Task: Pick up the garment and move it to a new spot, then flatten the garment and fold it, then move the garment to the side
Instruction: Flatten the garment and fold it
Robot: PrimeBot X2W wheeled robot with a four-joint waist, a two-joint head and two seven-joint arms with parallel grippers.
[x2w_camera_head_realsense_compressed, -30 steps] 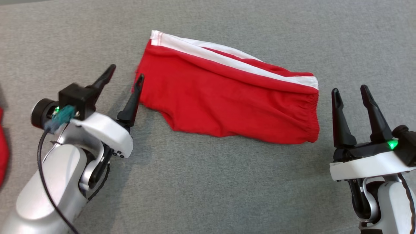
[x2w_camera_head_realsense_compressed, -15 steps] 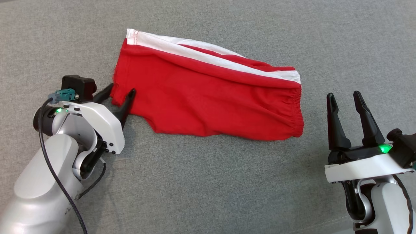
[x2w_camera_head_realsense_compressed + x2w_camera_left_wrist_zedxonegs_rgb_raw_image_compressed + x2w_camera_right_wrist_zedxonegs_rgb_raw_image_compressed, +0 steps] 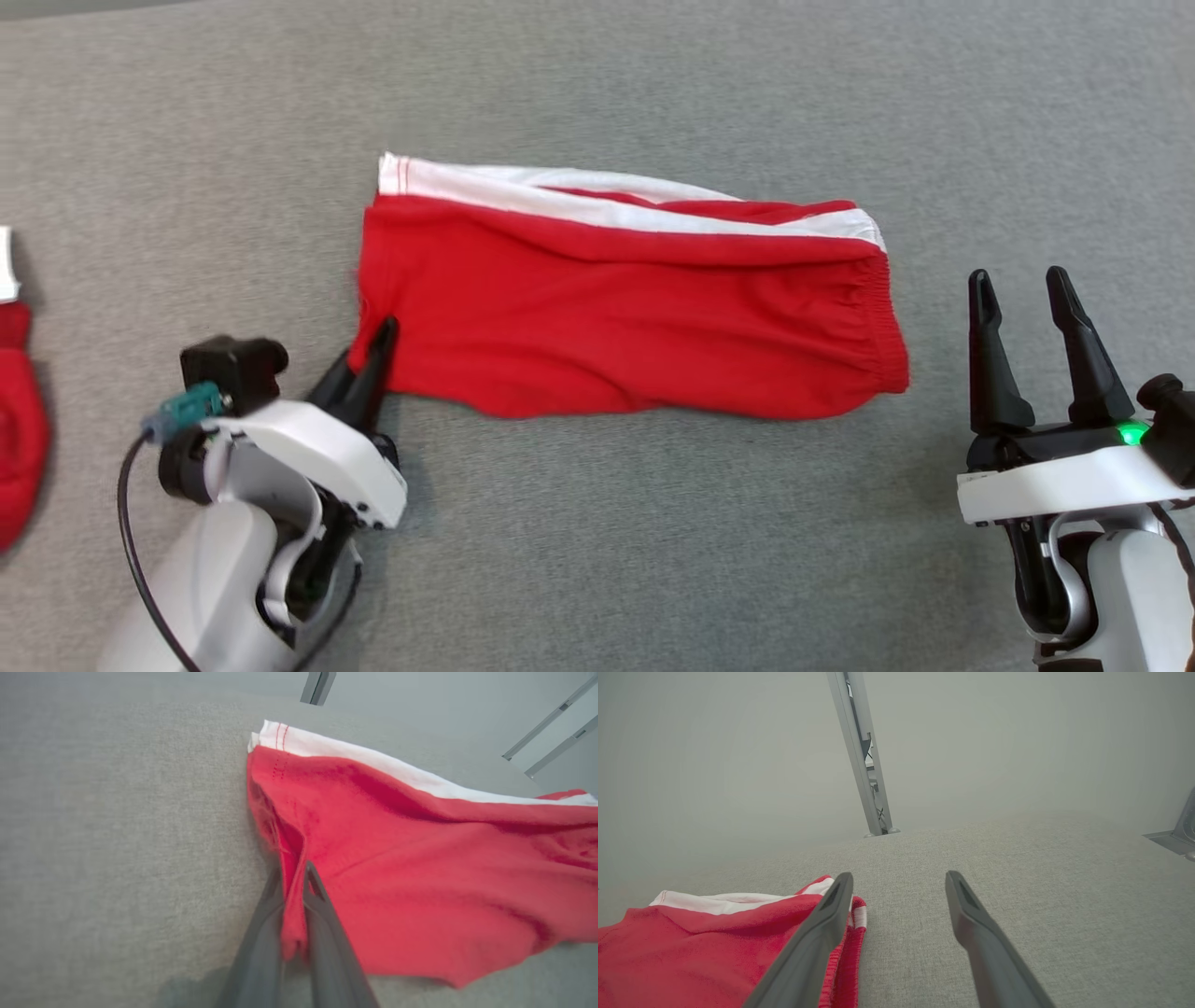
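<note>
Head view: red shorts (image 3: 635, 317) lie near the centre of the grey cloth-covered table (image 3: 597, 560). They are fairly flat and apparently doubled leg on leg, with the elastic waistband toward 3 o'clock, the hems toward 9 o'clock, and the white stripe along the 12 o'clock edge.

Left gripper (image 3: 378, 331) is at 8 o'clock of the shorts. The left wrist view shows it clenched on the near hem corner, red cloth pinched between the fingers (image 3: 294, 872).

Right gripper (image 3: 1018, 280) is at 4 o'clock, jaws spread and holding nothing, near the waistband but apart from it.

A second red garment (image 3: 19, 448) sits at the 9 o'clock edge.

Step, judged: the grasp is made and is about to be released.

Next move: open the left gripper and let go of the corner. A single-corner hold could pull the layers apart, so support from the right gripper at the waistband would help.
</note>
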